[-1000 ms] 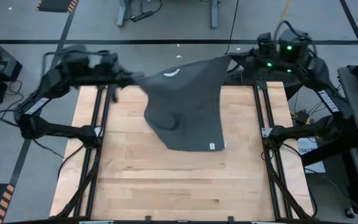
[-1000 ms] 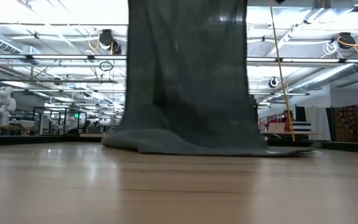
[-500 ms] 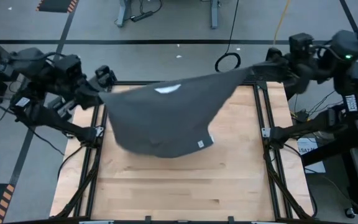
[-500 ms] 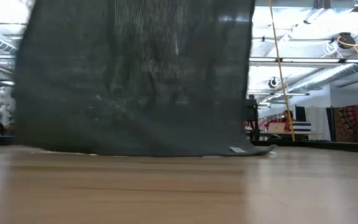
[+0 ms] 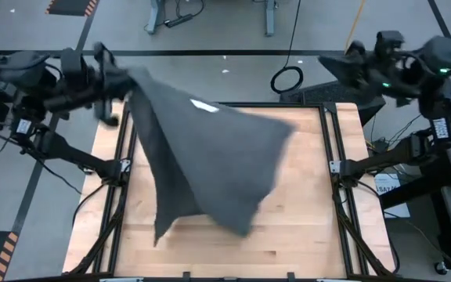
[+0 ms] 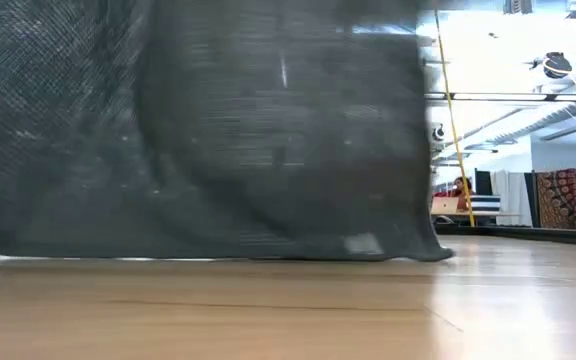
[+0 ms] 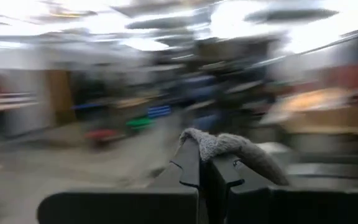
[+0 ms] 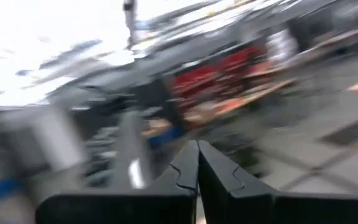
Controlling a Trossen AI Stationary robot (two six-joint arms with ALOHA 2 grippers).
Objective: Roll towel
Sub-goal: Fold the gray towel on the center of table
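Observation:
The dark grey towel (image 5: 210, 157) hangs from my left gripper (image 5: 122, 76), which is shut on it high over the table's far left corner. The cloth flares out over the table toward the near edge. In the low view the towel (image 6: 218, 130) fills most of the picture. Its lower edge, with the white tag (image 6: 363, 243), is at table height; whether it touches the table, I cannot tell. My right gripper (image 5: 325, 62) is shut and empty, high beyond the table's far right corner, apart from the towel's free right corner (image 5: 290, 125). My left gripper pinches a bunched bit of the towel (image 7: 224, 145) between its two shut fingers, and a tuft of cloth sticks out past the fingertips. One layer or several, I cannot tell. The towel hangs below and away from the gripper, spread wide.
The wooden table top (image 5: 312, 227) has dark rails (image 5: 337, 196) along its left and right sides. A coiled cable (image 5: 286, 78) lies on the floor beyond the far edge. A room with racks and lamps shows behind the table.
The towel's right corner has come out of my right gripper, which has drawn back toward the far right. My left gripper has gone toward the far edge. The towel, stretched between both grippers before, now hangs from the left one alone and has swung toward the near edge.

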